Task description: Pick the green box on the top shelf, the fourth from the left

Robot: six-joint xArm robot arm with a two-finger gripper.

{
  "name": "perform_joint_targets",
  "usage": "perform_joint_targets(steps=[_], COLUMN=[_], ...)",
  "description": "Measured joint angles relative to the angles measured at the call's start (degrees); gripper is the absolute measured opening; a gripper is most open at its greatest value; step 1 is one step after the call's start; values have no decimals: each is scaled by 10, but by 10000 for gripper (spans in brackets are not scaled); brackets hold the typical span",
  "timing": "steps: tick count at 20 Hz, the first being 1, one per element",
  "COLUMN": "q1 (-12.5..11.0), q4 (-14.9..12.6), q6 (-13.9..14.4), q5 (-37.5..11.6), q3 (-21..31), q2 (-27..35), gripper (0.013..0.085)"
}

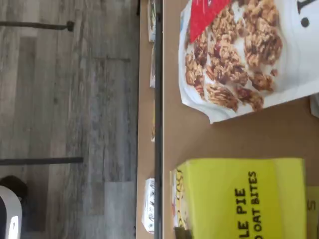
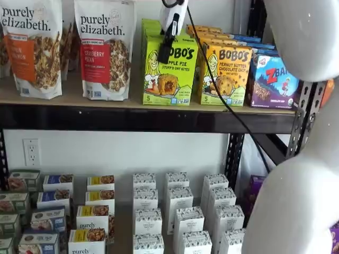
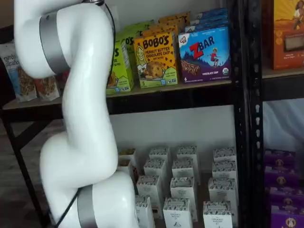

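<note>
On the top shelf (image 2: 74, 99), the green box (image 2: 168, 74) sits gripped by the claw (image 2: 165, 52).

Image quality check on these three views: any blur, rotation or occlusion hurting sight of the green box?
Wrist view: turned sideways, soft; green box cropped, lettering readable. Shelf view: even light, sharp print; gripper covers part of the box front, blurry white arm link fills the right. Other shelf view: arm hides most of the box, only a sliver shows; top shelf clear.

granola bags (image 2: 106, 47) x2 | green box (image 2: 168, 71) x1 front | ZBar box (image 2: 273, 82) x1
</note>
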Motion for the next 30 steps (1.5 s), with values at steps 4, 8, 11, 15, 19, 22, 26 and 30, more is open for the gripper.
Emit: perform_joint_targets(steps=[4,8,11,15,19,22,26,30], q1=[-2,-4,-5,-5,-4,-4,-5,-5], q4=[5,10,13,13,13,16,22,26], q6=[-1,-1,-1,1,4,5,6,9], q5=[6,16,23,41,67,77,89,100], q3=[1,-1,-1,-10,-20,-20,-17,-12], q2=[-9,-15,-19,-20,-22,-29,-40,-54], gripper=[370,370,370,370,370,370,370,370])
